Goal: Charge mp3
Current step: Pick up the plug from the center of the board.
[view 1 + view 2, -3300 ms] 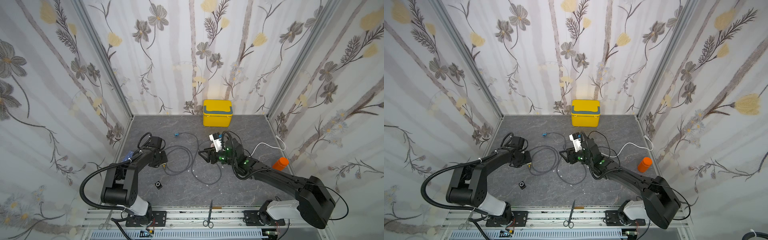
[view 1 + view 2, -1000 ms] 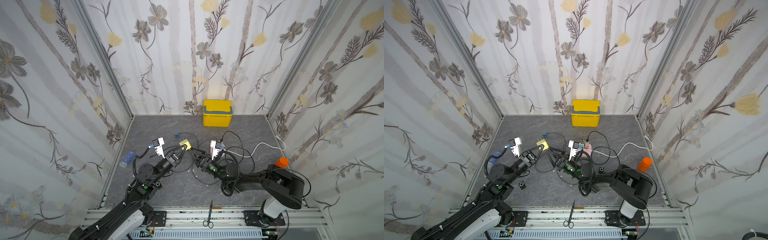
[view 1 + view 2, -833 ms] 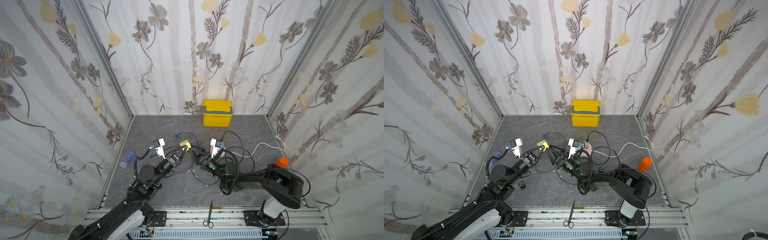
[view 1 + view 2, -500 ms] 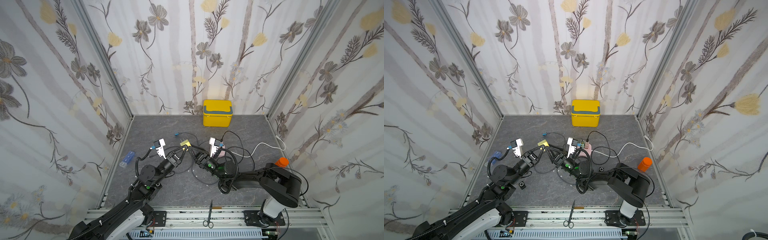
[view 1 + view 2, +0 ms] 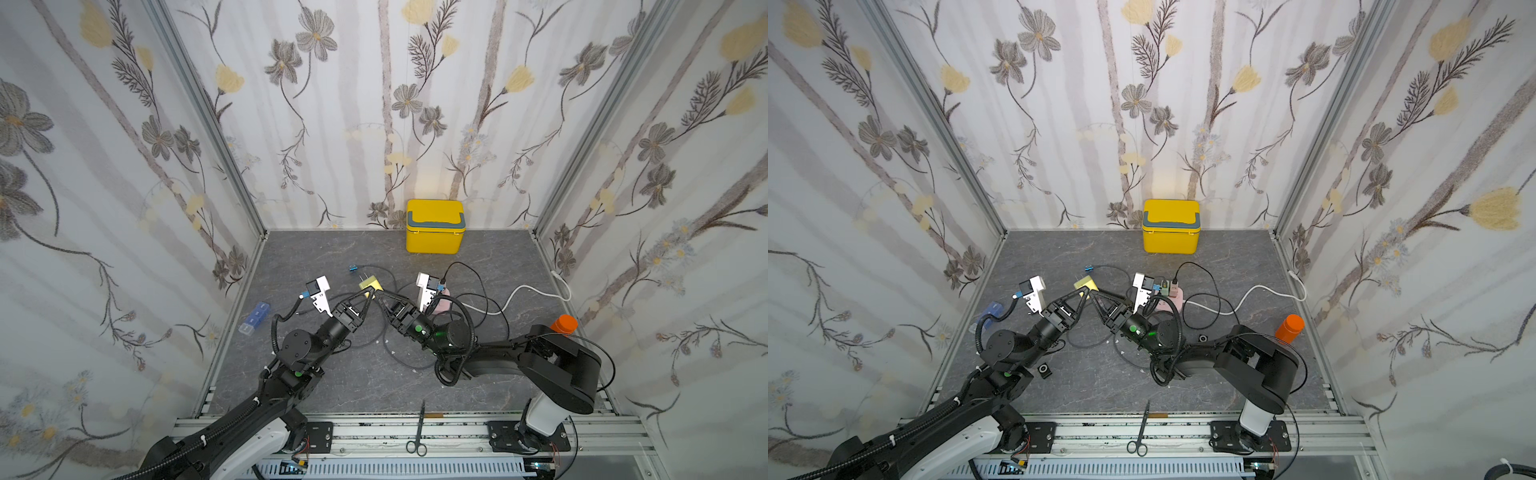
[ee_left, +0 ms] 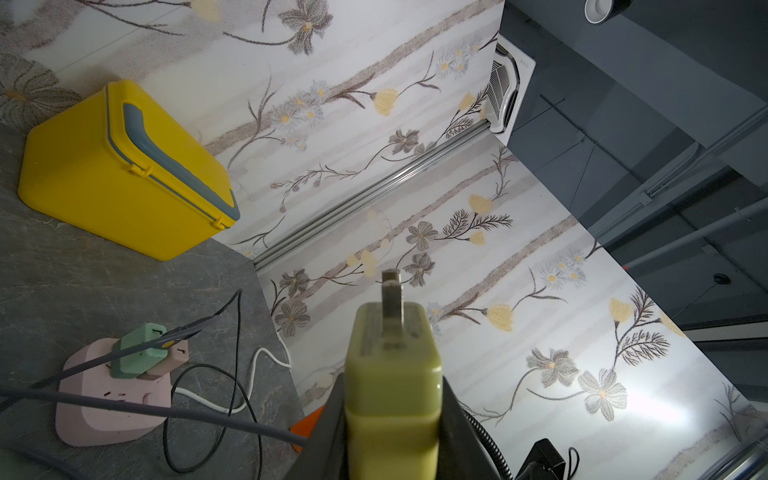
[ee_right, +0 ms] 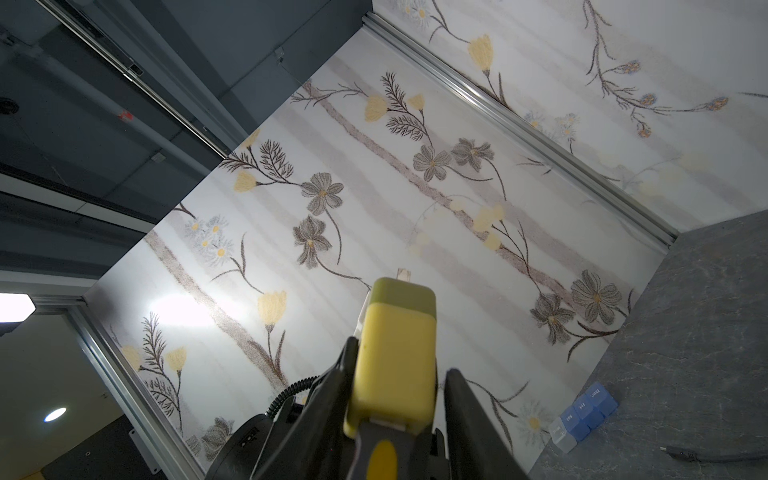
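Note:
A yellow charger (image 5: 370, 284) (image 5: 1086, 283) hangs in the air above the middle of the floor, with my left gripper (image 5: 369, 293) (image 6: 392, 376) shut on its sides, prongs pointing away. My right gripper (image 5: 376, 293) (image 7: 401, 357) meets it from the other side. Its jaws flank the charger (image 7: 395, 357), with a gap on one side. A grey cable plug (image 7: 384, 451) with a yellow spot sits in the charger's near end. Two small black square things (image 5: 1042, 369) (image 5: 1203, 338) lie on the floor; I cannot tell which is the mp3.
A pink power strip (image 5: 444, 302) (image 6: 112, 399) with a green adapter (image 6: 141, 353) and a white cord (image 5: 523, 291) lies right of centre amid black cables. A yellow box (image 5: 434, 226) stands at the back wall. An orange bottle (image 5: 563, 323), a blue pill organiser (image 5: 255, 318) and scissors (image 5: 419, 432) lie around.
Both arms have risen from the floor and met in mid-air. Over the last second the right gripper closed in on the charger and its jaws narrowed around it.

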